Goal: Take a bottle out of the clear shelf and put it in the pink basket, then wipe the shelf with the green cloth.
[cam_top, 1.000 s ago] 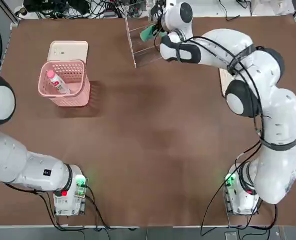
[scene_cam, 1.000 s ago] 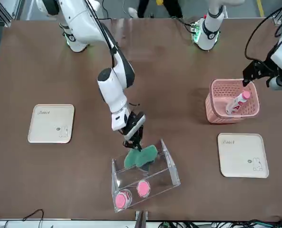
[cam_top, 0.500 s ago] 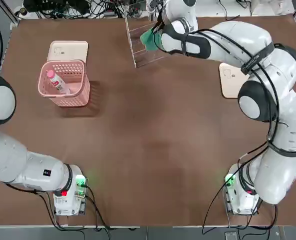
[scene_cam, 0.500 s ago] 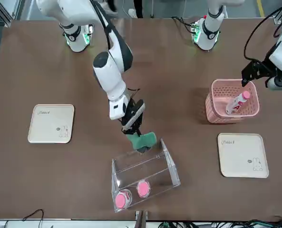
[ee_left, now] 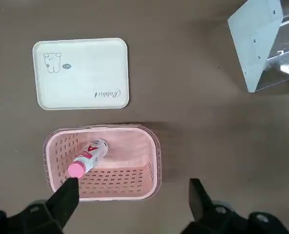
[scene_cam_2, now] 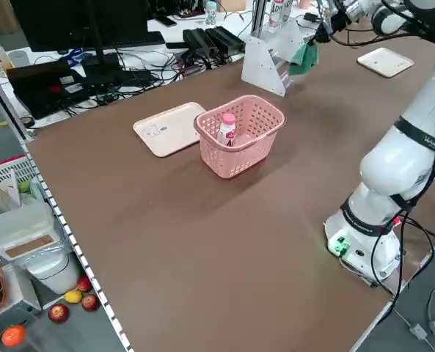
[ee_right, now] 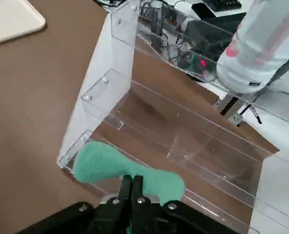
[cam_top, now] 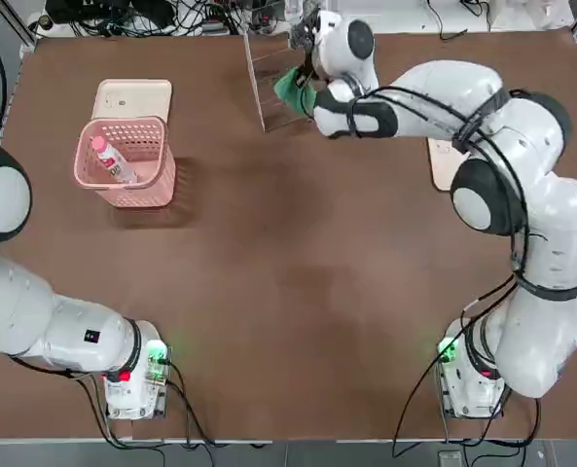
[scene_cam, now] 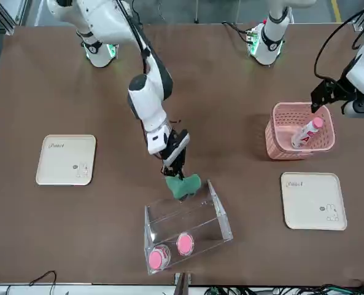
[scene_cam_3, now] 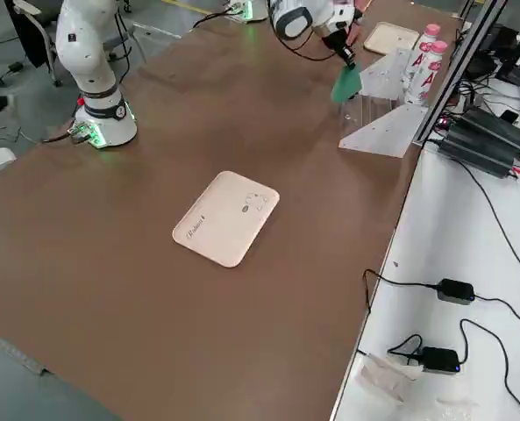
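My right gripper (scene_cam: 177, 172) is shut on the green cloth (scene_cam: 183, 185), which hangs at the clear shelf's (scene_cam: 191, 228) edge nearest the robot. In the right wrist view the cloth (ee_right: 116, 167) hangs over the near edge of the shelf (ee_right: 183, 139), pinched by the gripper (ee_right: 132, 183). Two pink-capped bottles (scene_cam: 185, 244) stand in the shelf's far side. Another bottle (cam_top: 113, 161) lies slanted inside the pink basket (cam_top: 123, 127). Above the basket (ee_left: 151, 146) my left gripper (ee_left: 132, 184) hovers open, holding nothing.
A cream tray (cam_top: 132, 97) lies just behind the basket. A second cream tray (scene_cam: 66, 158) sits on the robot's right side, partly under the right arm in the top view. Cables and boxes (scene_cam_3: 470, 132) crowd the bench beyond the shelf.
The right gripper drew the cloth back slightly at the shelf's near edge. The left arm held still.
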Motion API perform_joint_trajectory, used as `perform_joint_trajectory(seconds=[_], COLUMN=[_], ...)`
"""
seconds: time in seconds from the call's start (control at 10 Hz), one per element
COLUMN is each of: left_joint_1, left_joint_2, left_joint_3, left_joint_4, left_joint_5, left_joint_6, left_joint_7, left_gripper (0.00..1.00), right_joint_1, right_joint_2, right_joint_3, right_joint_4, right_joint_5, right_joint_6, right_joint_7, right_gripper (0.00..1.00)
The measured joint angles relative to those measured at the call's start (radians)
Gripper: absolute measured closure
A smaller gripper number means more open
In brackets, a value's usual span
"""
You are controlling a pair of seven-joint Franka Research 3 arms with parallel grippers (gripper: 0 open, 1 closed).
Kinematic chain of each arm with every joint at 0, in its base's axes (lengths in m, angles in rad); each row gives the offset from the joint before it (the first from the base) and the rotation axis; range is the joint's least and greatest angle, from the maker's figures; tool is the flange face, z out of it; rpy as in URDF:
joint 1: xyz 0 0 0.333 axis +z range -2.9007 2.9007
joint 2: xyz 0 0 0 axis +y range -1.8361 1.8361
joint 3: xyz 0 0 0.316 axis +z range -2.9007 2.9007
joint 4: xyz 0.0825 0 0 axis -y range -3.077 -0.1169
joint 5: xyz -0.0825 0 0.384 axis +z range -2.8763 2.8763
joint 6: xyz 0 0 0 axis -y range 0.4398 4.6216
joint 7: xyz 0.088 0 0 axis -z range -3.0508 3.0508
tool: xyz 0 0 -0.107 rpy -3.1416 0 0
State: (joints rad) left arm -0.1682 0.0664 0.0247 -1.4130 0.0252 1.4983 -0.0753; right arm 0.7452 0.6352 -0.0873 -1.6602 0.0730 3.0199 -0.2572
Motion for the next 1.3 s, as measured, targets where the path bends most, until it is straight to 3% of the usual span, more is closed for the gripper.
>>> perform_joint_trajectory(seconds=[0.6,1.3], left_joint_1=[0.001,0.001], left_joint_2=[0.000,0.000], left_joint_3=[0.000,-0.001], left_joint_4=[0.000,0.000], left_joint_5=[0.000,0.000], left_joint_6=[0.000,0.000], left_joint_7=[0.001,0.003], left_gripper=[0.00,0.00], right_joint_1=[-0.009,-0.028], right_joint_2=[0.119,0.169], right_joint_3=[-0.024,-0.062], right_joint_4=[-0.004,0.084], right_joint_5=[-0.062,-0.090], right_joint_6=[0.240,0.250], right_joint_7=[-0.056,-0.068], right_gripper=[0.98,0.98])
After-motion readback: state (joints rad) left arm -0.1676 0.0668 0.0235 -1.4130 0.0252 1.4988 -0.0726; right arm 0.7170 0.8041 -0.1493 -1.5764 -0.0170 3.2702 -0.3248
